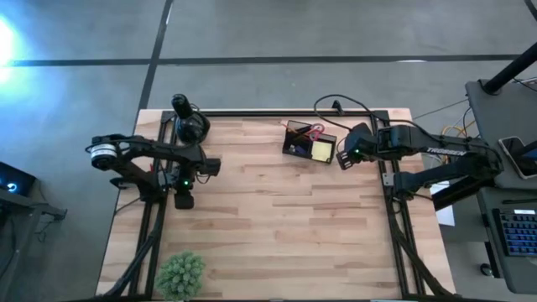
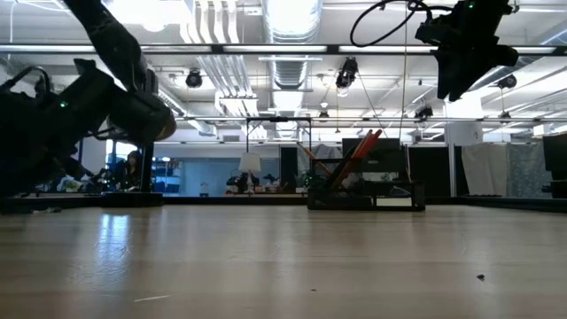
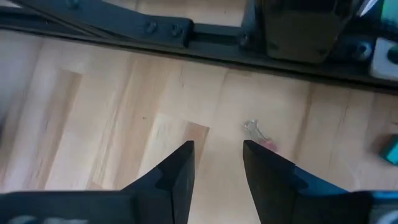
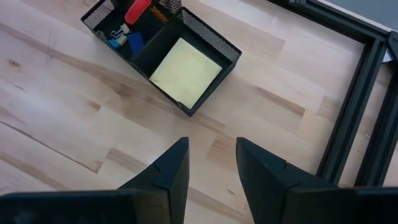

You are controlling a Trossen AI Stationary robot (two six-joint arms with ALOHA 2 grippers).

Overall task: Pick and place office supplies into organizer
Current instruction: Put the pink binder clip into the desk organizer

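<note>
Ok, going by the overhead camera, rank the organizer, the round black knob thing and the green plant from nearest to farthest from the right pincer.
1. Organizer: just beside the right pincer, at the table's back edge.
2. Round black knob thing: back-left corner, by the left arm.
3. Green plant: front-left corner, farthest.

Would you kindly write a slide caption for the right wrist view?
Right gripper, open and empty, hovers above the table beside the organizer holding the sticky-note pad.

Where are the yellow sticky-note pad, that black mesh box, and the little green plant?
sticky-note pad [image 4: 186, 72]: right wrist view, middle of its yellow top sheet.
black mesh organizer [image 4: 214, 38]: right wrist view, its far rim.
green plant [image 1: 180, 273]: high view, centre of its leaves.
</note>
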